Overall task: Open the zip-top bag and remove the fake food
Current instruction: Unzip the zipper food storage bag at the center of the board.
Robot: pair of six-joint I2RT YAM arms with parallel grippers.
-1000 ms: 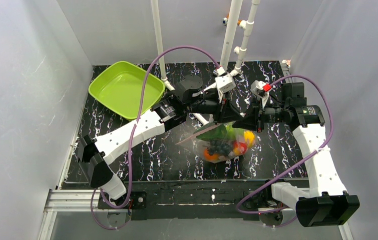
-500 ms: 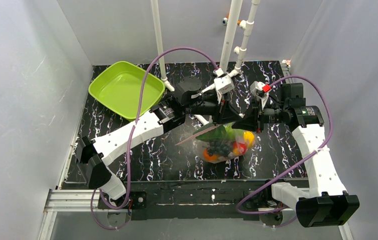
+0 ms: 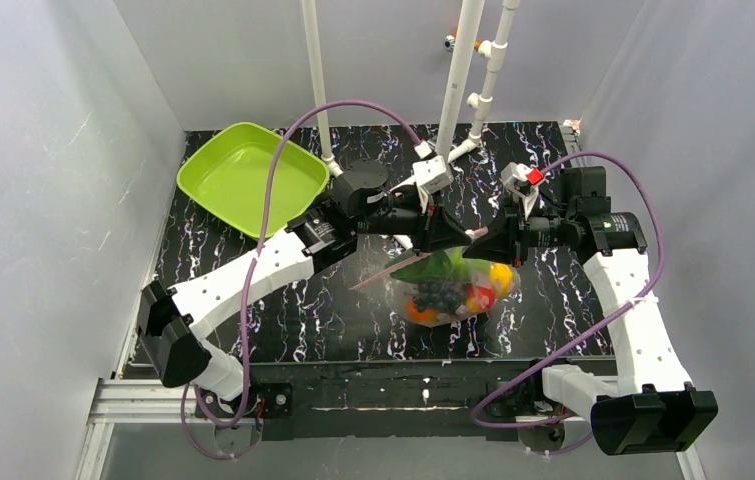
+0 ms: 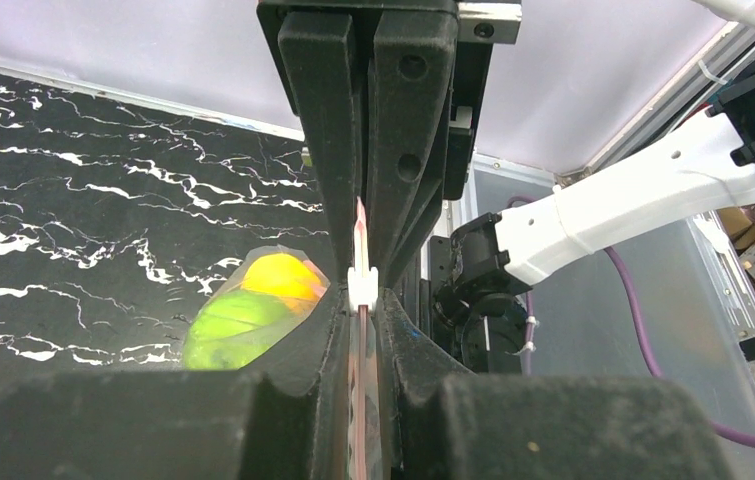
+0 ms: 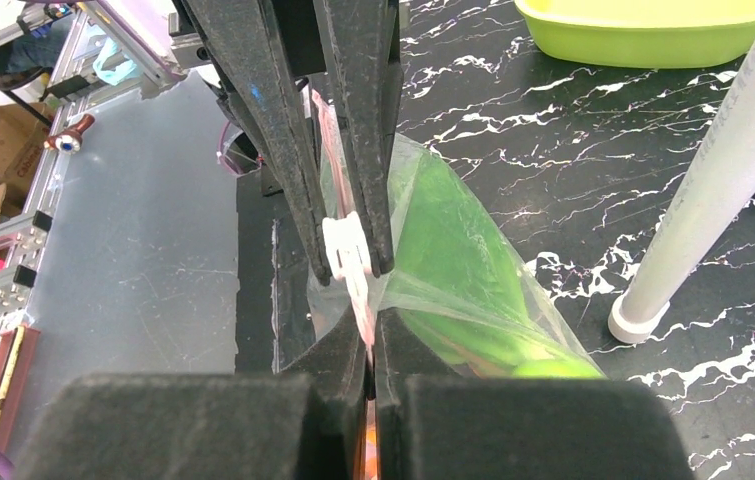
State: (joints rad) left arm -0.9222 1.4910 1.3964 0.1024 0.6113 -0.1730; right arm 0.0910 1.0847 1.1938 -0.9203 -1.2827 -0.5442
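Left gripper [image 3: 453,238] slid left | with right gripper [image 3: 477,238] pinches zip-top bag [image 3: 453,290] | mouth up, slanted

Grey walls [image 3: 43,150] are enclosing a black, white-veined table [image 3: 283,310]. White poles [image 3: 459,80] are standing at its far edge; aluminium rail [image 3: 143,400] is running along the near side. Light is falling evenly, possibly from overhead.

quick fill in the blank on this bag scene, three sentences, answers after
1. The left end effector and right end effector both pinch the zip-top bag along its ___ zip strip.
2. The fake food lies ___ the bag.
3. The green tray sits at the table's far ___ corner.
Missing words: pink; inside; left.
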